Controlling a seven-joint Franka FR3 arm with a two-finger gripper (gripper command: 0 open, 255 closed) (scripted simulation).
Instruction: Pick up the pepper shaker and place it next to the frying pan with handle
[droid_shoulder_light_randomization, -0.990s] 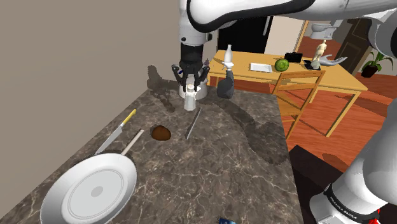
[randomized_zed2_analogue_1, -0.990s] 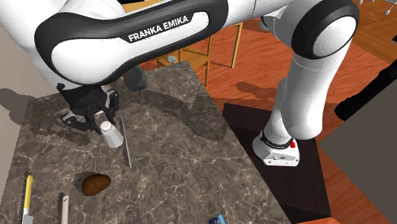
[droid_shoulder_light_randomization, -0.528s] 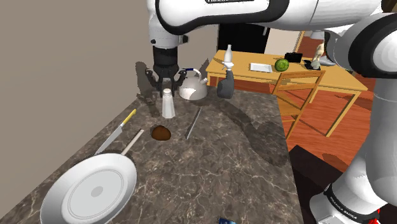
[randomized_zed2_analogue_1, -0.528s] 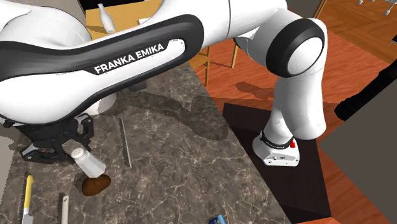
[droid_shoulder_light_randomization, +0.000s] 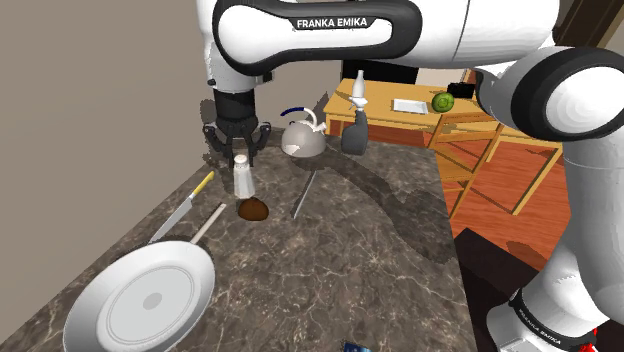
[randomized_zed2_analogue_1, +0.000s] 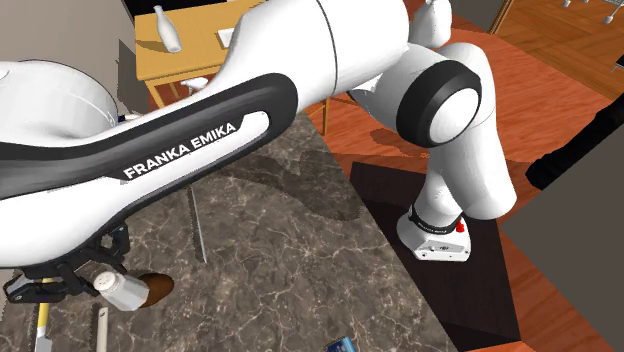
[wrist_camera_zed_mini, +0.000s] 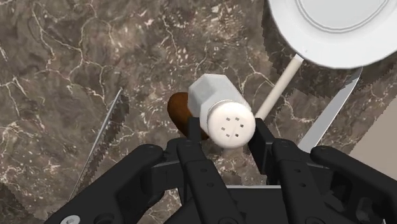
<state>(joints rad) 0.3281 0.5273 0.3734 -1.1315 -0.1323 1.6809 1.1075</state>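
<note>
My black gripper (droid_shoulder_light_randomization: 238, 153) is shut on the top of a white pepper shaker (droid_shoulder_light_randomization: 242, 178), which hangs a little above the dark marble counter. The wrist view shows both fingers (wrist_camera_zed_mini: 191, 145) clasping the shaker (wrist_camera_zed_mini: 221, 113) just below its perforated cap. The shaker is above a brown lump (droid_shoulder_light_randomization: 254, 209), close to the tip of the pan's handle (droid_shoulder_light_randomization: 208, 224). The white frying pan (droid_shoulder_light_randomization: 140, 295) lies near the counter's front corner at the shoulder view's lower left. In the second exterior view the shaker (randomized_zed2_analogue_1: 122, 291) hangs tilted under the gripper (randomized_zed2_analogue_1: 90, 282).
A yellow-handled knife (droid_shoulder_light_randomization: 183, 205) lies beside the pan handle near the wall edge. A thin grey rod (droid_shoulder_light_randomization: 304, 193), a grey kettle (droid_shoulder_light_randomization: 303, 138) and a grey bottle (droid_shoulder_light_randomization: 354, 131) sit farther back. A small blue item (randomized_zed2_analogue_1: 340, 345) lies at the counter's front edge.
The gripper has carried the shaker from beside the kettle toward the shoulder view's left and nearer the pan, ending over the brown lump.
</note>
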